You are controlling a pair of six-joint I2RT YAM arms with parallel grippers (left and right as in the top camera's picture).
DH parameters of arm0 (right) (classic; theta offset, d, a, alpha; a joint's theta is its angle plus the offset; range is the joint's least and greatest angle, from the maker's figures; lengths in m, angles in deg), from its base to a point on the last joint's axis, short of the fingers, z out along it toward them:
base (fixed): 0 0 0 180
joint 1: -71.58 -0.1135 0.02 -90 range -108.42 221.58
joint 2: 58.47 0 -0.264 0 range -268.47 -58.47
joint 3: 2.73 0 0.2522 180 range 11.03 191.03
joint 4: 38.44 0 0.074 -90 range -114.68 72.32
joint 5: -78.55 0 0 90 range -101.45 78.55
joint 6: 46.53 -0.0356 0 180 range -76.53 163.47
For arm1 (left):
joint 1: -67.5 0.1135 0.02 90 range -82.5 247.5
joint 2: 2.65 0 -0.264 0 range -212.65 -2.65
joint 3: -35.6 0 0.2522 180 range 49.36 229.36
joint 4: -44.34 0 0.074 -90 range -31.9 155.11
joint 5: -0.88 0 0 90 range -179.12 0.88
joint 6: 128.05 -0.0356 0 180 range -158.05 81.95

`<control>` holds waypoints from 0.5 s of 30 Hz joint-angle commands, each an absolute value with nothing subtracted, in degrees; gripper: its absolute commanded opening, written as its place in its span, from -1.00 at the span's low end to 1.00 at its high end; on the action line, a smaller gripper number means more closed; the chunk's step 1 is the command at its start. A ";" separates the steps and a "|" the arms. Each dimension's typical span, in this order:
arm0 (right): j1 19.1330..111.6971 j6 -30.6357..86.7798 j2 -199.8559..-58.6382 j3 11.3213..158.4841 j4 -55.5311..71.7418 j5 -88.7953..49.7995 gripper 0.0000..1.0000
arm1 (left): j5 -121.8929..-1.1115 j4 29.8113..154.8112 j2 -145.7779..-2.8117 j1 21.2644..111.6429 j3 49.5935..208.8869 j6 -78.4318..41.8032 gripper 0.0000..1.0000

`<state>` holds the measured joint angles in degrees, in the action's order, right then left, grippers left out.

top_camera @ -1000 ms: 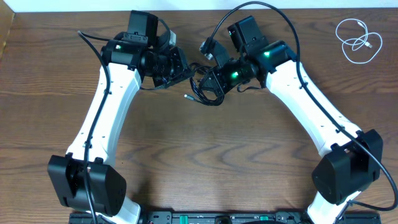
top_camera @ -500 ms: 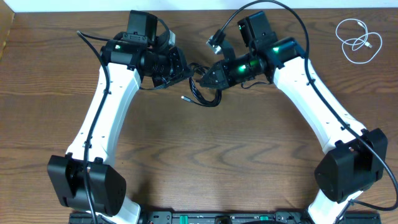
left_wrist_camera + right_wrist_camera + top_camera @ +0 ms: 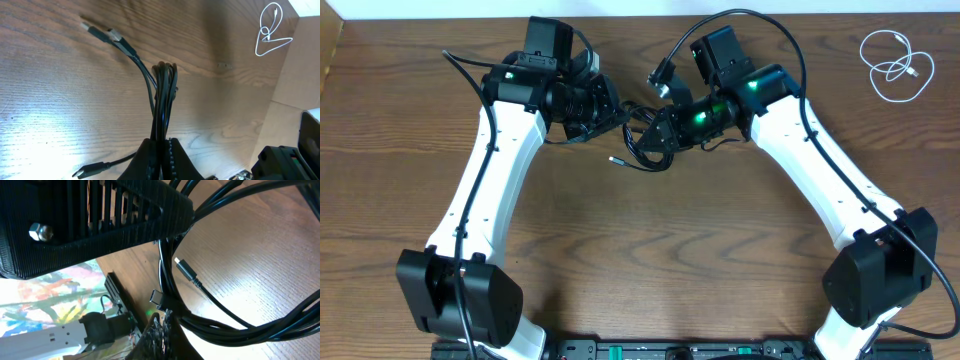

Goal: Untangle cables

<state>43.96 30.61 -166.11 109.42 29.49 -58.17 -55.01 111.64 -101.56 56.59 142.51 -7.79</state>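
Left pincer (image 3: pixel 161 146) and right pincer (image 3: pixel 161 325) both clamped on the black cables (image 3: pixel 162 90), at the far centre of the tabletop (image 3: pixel 670 240).
The left pincer's fingers are pressed together on a bundle of strands that run out beyond it to small plug ends hanging above the wood. The right pincer grips the same tangle just beside it, with loops spreading toward the near side. The white cable (image 3: pixel 893 60) lies coiled alone in the far right corner, well apart from both arms.
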 commanded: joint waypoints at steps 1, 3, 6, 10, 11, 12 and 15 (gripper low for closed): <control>42.59 30.17 -166.39 109.15 29.51 -59.46 -0.98 | -55.51 111.60 -101.65 56.89 142.88 -6.52 -0.85; 42.54 29.73 -166.37 109.15 29.54 -59.46 -0.98 | -55.51 111.60 -101.65 56.89 142.88 -5.93 -0.85; 42.54 29.08 -166.37 109.15 29.56 -59.64 -0.98 | -55.47 111.60 -101.65 56.87 142.88 -3.70 -0.85; 42.54 24.18 -166.39 109.15 28.18 -55.11 -0.98 | -54.38 111.64 -101.65 56.87 142.88 -1.28 -0.85; 42.54 22.37 -166.39 109.15 27.42 -52.53 -0.98 | -53.24 111.64 -101.65 56.87 142.88 -1.30 -0.85; 42.56 21.73 -166.39 109.15 27.00 -51.44 -0.98 | -52.48 111.64 -101.65 56.87 142.88 -1.30 -0.85; 42.72 20.05 -166.39 109.15 25.32 -48.21 -0.98 | -50.49 111.67 -101.65 56.87 142.88 -2.17 -0.85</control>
